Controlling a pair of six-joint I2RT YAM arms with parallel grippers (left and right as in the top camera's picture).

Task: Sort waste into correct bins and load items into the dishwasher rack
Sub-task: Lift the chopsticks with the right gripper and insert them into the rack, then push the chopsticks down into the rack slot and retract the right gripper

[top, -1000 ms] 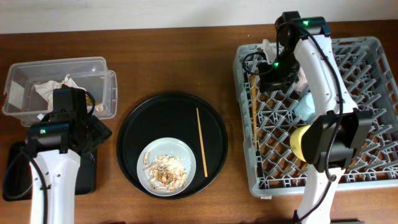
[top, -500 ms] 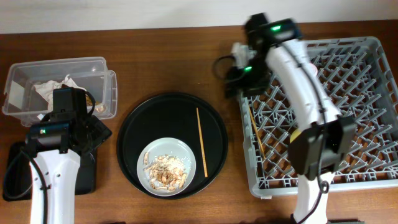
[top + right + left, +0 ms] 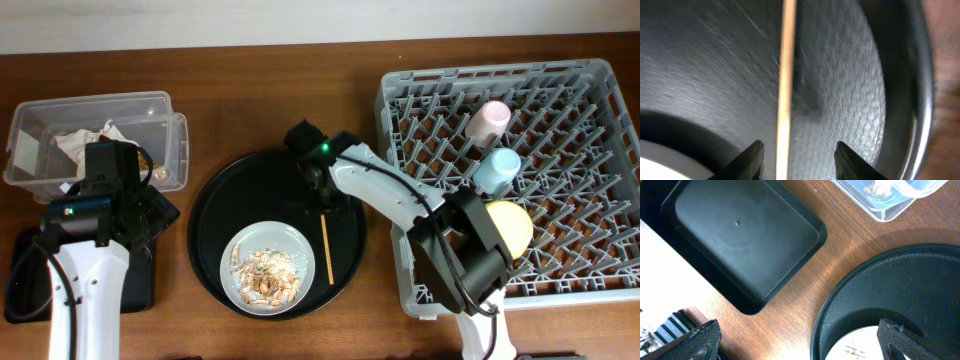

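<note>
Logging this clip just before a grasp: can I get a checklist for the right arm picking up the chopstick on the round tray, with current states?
1. Right gripper open: ok, fingers spread.
2. Chopstick between its fingers: ok, nearer one finger.
3. Chopstick flat on the round black tray: ok.
4. Left gripper out of the way: ok, open, over by the rectangular black tray.
5. Room in the dishwasher rack: ok, many pegs bare.
6. Fingers touching the chopstick: not yet, gap on both sides.
</note>
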